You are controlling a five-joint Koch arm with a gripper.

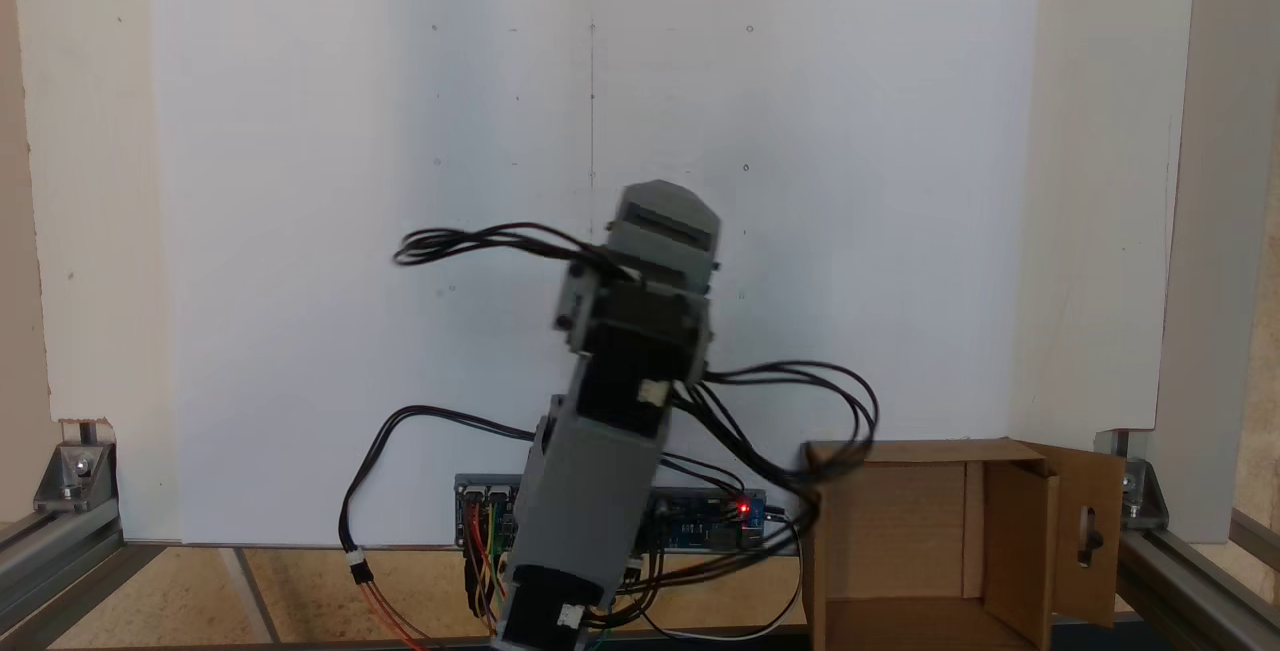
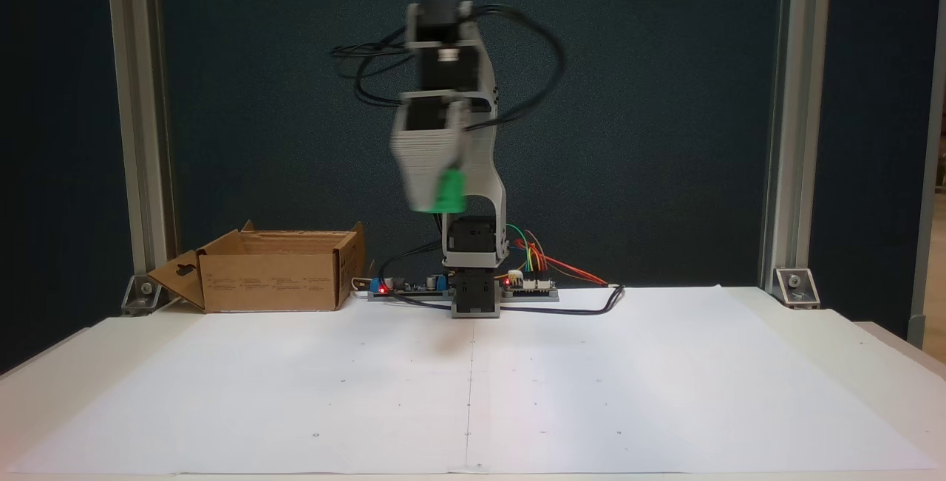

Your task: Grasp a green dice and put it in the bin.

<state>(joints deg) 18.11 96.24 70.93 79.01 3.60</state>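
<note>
Gripper (image 2: 442,196) raised high above surface (image 2: 473,392), clamped on green dice (image 2: 448,191) at its tip. Bin (image 2: 275,274) lower, off to gripper's left in this fixed view. Swing over opening, keep squeeze firm, release only once centred inside walls.

A white-papered table (image 2: 665,392) stands before a dark backdrop (image 2: 665,97), between aluminium posts (image 2: 783,119).

Setting: a robotics lab or test bench. The desk (image 2: 665,392) is covered in white paper sheets and framed by aluminium extrusion posts (image 2: 782,119) with corner brackets (image 2: 794,283). Bare circuit boards (image 2: 528,285) with lit red LEDs and loose jumper wires (image 2: 562,267) sit at the arm's base. Dark backdrop panel (image 2: 650,97) behind.
</note>
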